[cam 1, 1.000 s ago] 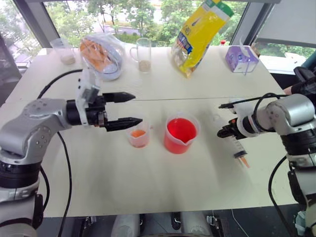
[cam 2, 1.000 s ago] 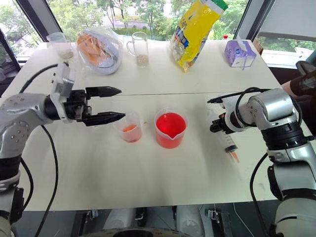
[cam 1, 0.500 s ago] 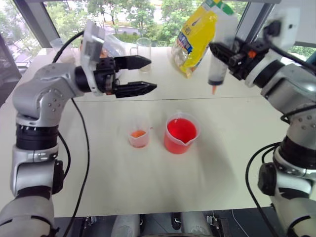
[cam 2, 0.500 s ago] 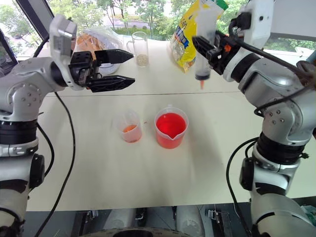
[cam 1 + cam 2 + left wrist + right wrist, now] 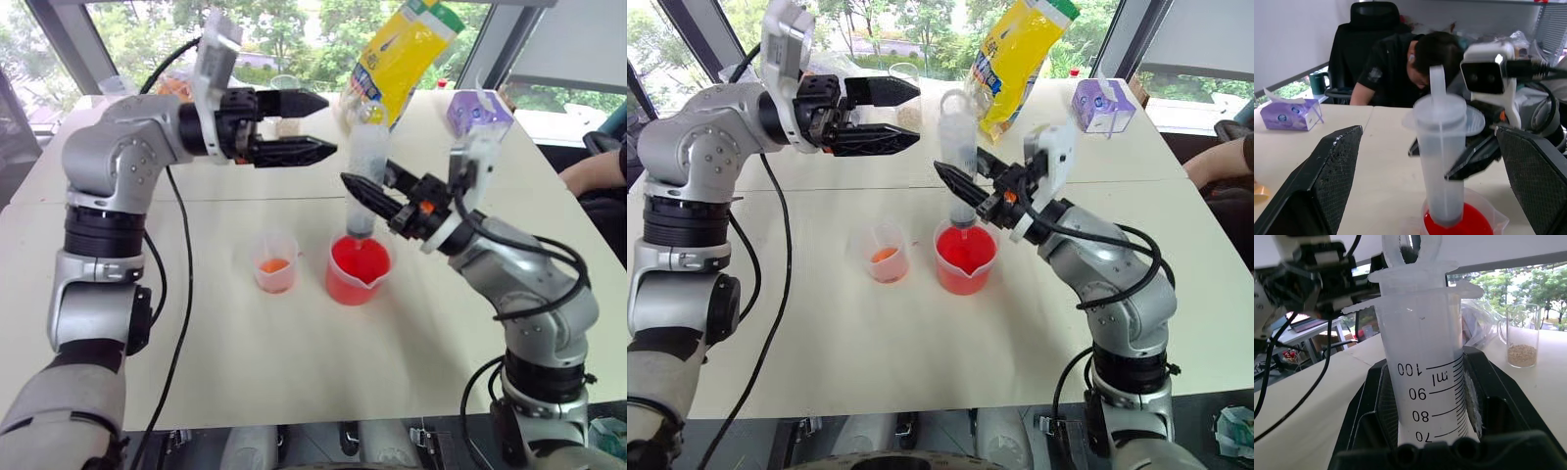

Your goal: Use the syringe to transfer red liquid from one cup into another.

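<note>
Syringe (image 5: pixel 368 166) is held upright by right gripper (image 5: pixel 377 199), fingers clamped on its barrel, tip down above the red liquid (image 5: pixel 359 260) of the wide beaker (image 5: pixel 358 269) at mid-table (image 5: pixel 294 372). Small cup (image 5: pixel 275 262) stands just beside beaker. Left gripper (image 5: pixel 312 125) is spread wide & empty, level above, near syringe top.

A white table (image 5: pixel 294 372) carries the clutter along its far edge. A yellow snack bag (image 5: pixel 397 59) stands there; beside it sits a purple tissue box (image 5: pixel 477 113). A clear handled mug (image 5: pixel 908 98) holding grain stands near the bag. A person's arm (image 5: pixel 593 171) rests past the table's edge.
</note>
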You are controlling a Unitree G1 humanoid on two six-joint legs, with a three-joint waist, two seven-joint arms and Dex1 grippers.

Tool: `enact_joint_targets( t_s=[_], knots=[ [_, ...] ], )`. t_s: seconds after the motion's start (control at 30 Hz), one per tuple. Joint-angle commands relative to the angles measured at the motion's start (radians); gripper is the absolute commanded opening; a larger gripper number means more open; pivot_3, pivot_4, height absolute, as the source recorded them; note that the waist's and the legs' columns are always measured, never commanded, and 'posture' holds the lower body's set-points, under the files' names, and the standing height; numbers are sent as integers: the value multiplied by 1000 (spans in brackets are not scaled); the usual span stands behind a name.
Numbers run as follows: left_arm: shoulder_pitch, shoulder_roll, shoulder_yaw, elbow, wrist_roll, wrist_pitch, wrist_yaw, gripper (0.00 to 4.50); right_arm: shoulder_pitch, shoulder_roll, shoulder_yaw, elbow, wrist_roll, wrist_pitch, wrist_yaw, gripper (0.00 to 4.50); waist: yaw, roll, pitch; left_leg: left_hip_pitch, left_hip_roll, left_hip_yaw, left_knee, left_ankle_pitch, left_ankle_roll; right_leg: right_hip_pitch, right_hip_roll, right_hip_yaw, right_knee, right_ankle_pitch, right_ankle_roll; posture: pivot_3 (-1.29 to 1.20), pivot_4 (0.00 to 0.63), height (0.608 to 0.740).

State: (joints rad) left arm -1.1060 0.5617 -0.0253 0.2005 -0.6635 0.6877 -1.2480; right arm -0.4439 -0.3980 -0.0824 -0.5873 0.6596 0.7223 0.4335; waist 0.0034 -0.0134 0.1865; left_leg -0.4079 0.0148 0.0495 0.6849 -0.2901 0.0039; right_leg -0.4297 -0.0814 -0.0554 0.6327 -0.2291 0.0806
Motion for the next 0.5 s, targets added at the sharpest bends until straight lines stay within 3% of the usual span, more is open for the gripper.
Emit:
enact_joint_targets(
  t_s=[0.03,0.5],
  knots=[
    [-38,-16,7,-4,2,-4,-10,4500,28,-4,19,-35,-25,-66,21,1432,1,0,0,0,0,0,0,0,0,0,0,0,0,0,0,0,150,740],
    [-19,-69,-65,-42,55,-4,-46,4500,108,10,80,-33,-89,-138,22,1432,1,0,0,0,0,0,0,0,0,0,0,0,0,0,0,0,150,740]
  ],
)
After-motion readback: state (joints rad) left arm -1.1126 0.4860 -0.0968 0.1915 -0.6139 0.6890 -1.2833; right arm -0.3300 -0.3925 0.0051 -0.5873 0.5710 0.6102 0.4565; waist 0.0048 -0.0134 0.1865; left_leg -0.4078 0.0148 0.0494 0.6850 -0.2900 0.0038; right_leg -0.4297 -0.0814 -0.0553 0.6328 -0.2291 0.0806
